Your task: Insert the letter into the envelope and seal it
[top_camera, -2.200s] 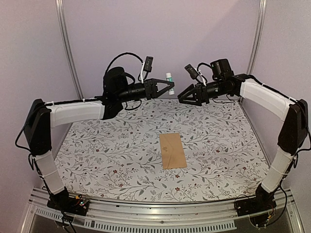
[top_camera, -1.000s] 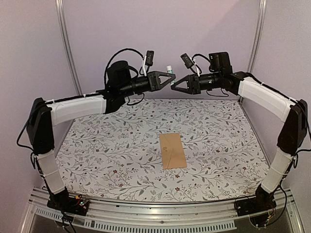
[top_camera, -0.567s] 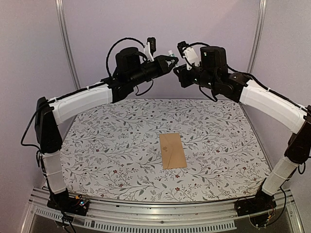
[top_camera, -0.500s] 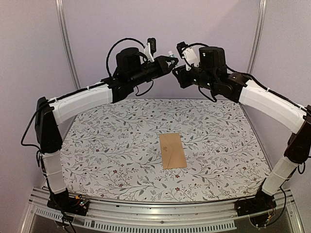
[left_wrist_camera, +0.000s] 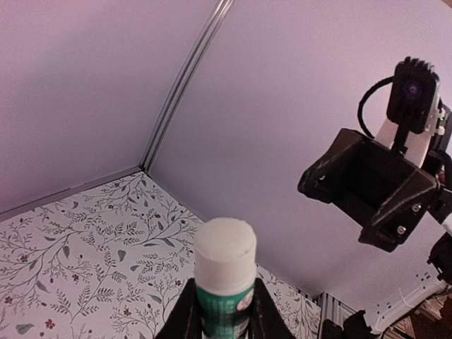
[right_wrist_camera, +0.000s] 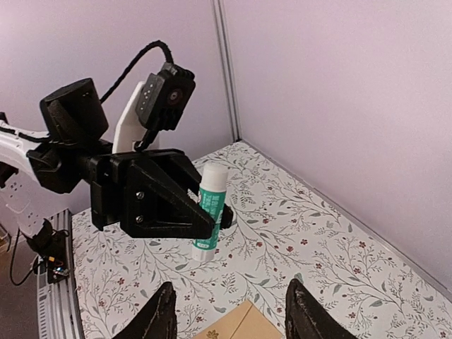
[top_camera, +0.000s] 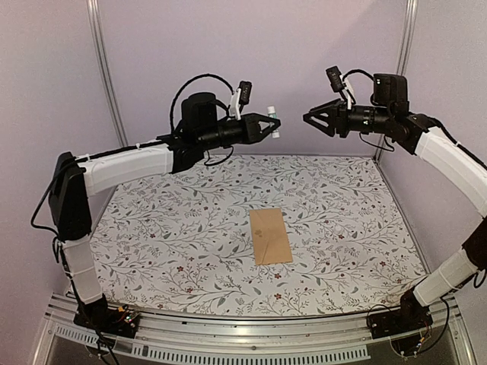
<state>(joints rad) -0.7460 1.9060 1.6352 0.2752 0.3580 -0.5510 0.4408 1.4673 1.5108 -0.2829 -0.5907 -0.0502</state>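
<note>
Right end effector (top_camera: pixel 313 124) farther back, agape

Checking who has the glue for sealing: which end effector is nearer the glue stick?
Left. The left end effector is shut on the glue stick, high above the patterned surface. The right end effector hangs open to its right, apart from it, jaws facing it.

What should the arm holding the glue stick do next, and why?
Probably keep holding the glue stick up for the right gripper to work on. The stick is held up in the air, the envelope lies flat on the table below, and the right gripper stands open and empty.
</note>
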